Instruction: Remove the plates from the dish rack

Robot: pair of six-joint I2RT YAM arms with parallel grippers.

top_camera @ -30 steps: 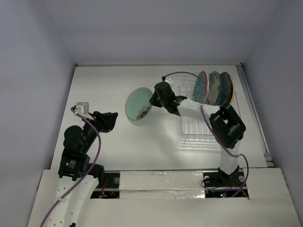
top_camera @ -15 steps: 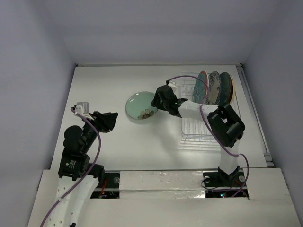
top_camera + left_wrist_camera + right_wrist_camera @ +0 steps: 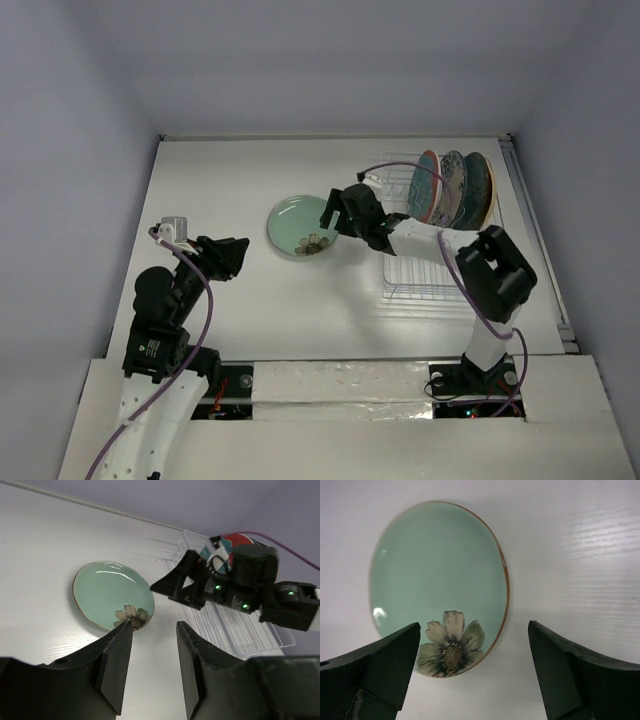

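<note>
**One plate out, the rest waiting in the rack**

The pale mint green plate (image 3: 300, 225) lies flat and face up on the counter (image 3: 220, 180), its painted flower toward the near edge, well clear of the dish rack (image 3: 415, 270). The right gripper (image 3: 335, 215) hangs just over the plate's right rim with its jaws spread wide and nothing between them; the right wrist view shows the plate (image 3: 437, 580) lying free between the two fingers, touched by neither. So this plate counts as unloaded.

The left gripper (image 3: 155, 625) hovers over the left side of the counter, well apart from the rack, jaws partly open and empty, pointing toward the mint plate.

The other plates stand upright in the slots at the rack's far end: the red plate (image 3: 428, 182), the white and blue floral plate (image 3: 452, 187), and a dark teal-blue plate (image 3: 476, 185) with a tan-yellow edge showing right behind it. The near half of the rack holds no plates. By my reckoning roughly a fifth of the job is done, with four plates left to lift out and set down
</note>
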